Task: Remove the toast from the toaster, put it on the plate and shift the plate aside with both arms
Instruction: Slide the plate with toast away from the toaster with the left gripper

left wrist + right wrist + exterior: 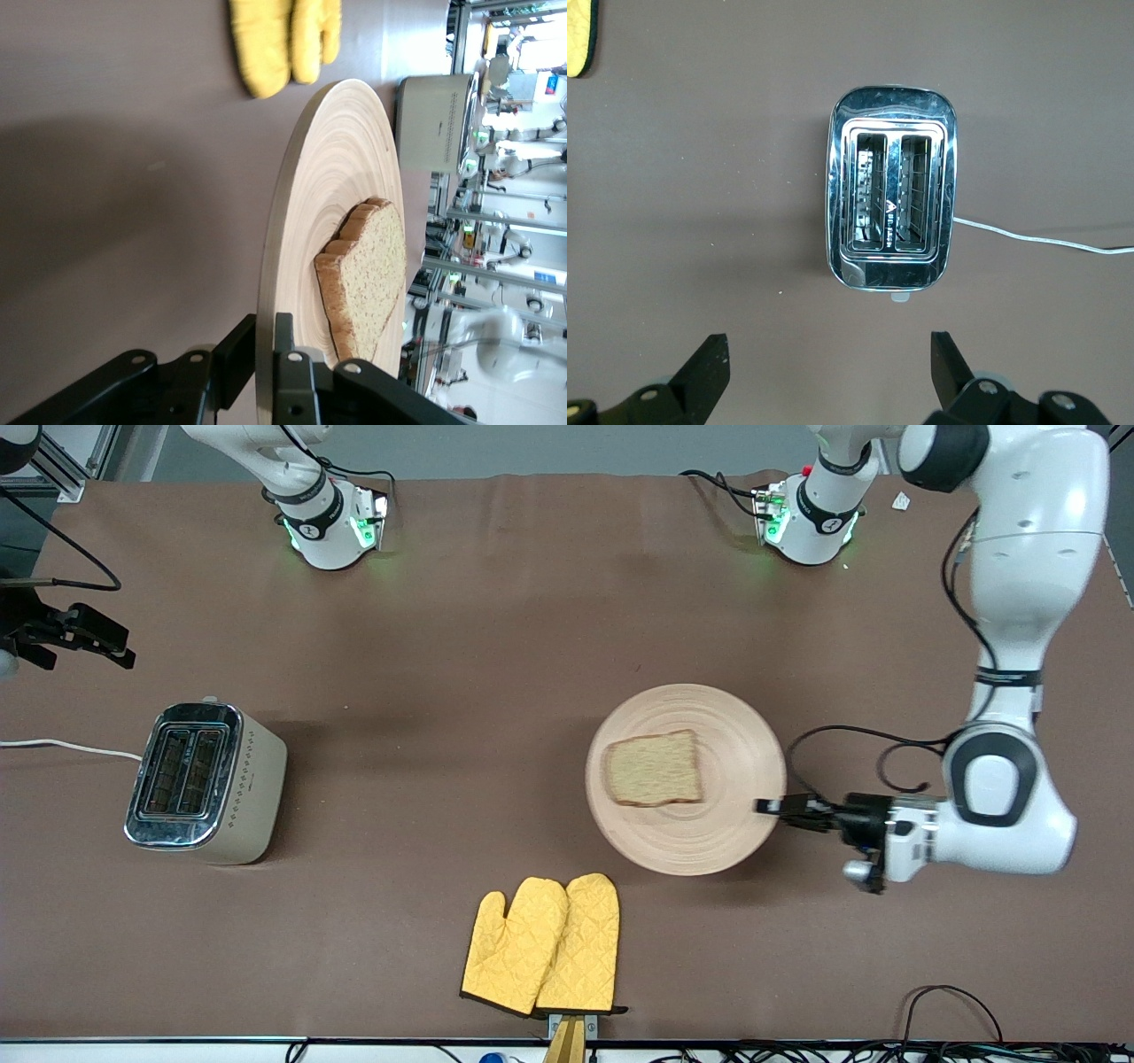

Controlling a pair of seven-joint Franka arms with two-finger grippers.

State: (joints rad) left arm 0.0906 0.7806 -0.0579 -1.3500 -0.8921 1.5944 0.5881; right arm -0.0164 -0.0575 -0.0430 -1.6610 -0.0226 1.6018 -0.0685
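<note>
Front view, with both wrist views. The toast [654, 768] lies flat on the plate [718, 833], slightly toward the right arm's side of the plate's centre. The plate is held up above the worktop [496, 646], toward the left arm's end. The toaster [205, 782] stands empty at the right arm's end, both slots vacant in the right wrist view, its cord [62, 747] trailing off the edge.

The left tool [769, 807] comes in level from the left arm's end and is clamped on the plate's rim; the left wrist view shows one finger above the rim and one below it. The plate thus extends away from this tool toward the toaster, with the toast just past the plate's centre along that same line.

The right tool [84, 642] hangs over the worktop at the right arm's end, above the toaster, its fingers [709, 372] spread wide and holding nothing. It is well apart from the plate.

Judgement: the toast is delivered and only moving the plate aside remains. The left arm alone has hold. A one-sided grip on a wide plate may let it tip and the toast slide.

Two yellow mitts [545, 948] lie nearer the camera than the plate, clear of it.
</note>
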